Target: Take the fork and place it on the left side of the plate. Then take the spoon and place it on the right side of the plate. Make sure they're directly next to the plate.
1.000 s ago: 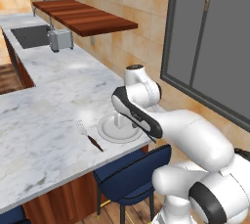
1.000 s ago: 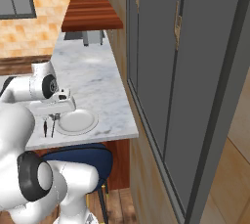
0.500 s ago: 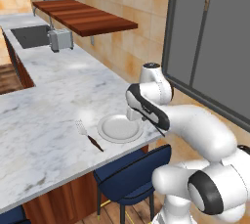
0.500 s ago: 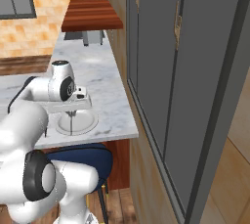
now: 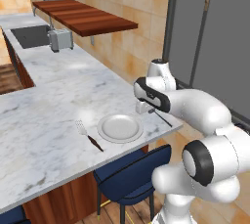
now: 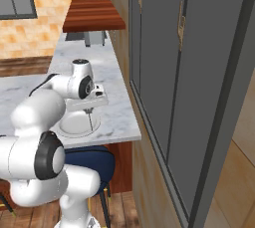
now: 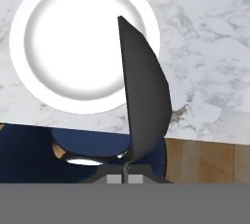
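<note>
One spoon [image 5: 160, 117] hangs pinched in the closed hand [image 5: 144, 108], above the counter [image 5: 44, 120] near its front right corner, just right of the plate [image 5: 120, 127]. Its grey bowl [image 7: 144, 96] looms edge-on before the hand's camera. Left of the plate, close beside it near the front edge, lies the fork [image 5: 89, 136].

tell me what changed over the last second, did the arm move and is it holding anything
The arm swung from above the plate toward the counter edge on its right side, carrying the spoon, which the gripper holds clamped with its handle hanging down. The fork stayed flat on the counter just left of the plate, and the plate did not move.
</note>
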